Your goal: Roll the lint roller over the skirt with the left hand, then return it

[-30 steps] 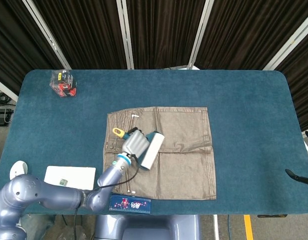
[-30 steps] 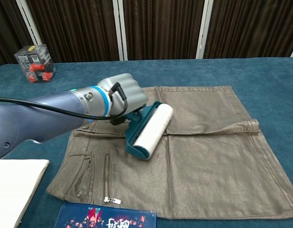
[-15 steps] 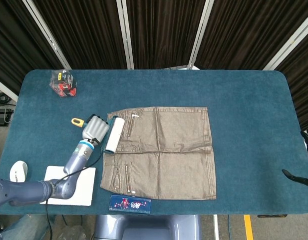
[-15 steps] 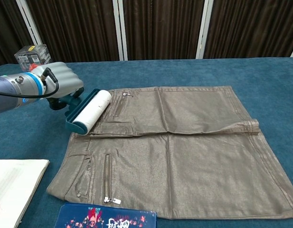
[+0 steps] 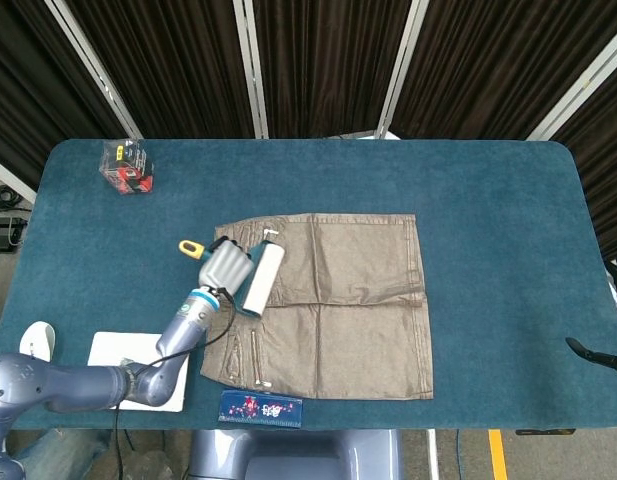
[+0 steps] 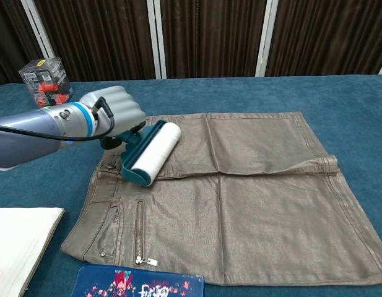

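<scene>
Teal cloth is covering the table [image 5: 488, 200] that I am working at. The brown skirt [image 5: 338, 300] [image 6: 252, 204] is lying flat near its middle, waistband to the left. My left hand [image 5: 226, 266] [image 6: 113, 114] is hovering over the skirt's far left corner, its fingers wrapped tight around the handle of the lint roller [image 5: 260, 280] [image 6: 150, 153]; the white roll is resting on the fabric just right of my hand. A white notebook [image 5: 138, 370] is sitting near the left edge, and a dark printed box [image 5: 260, 408] is lying at the near edge. A small clear box [image 5: 127, 166] is standing at the far left. My right hand is open at the right edge.
</scene>
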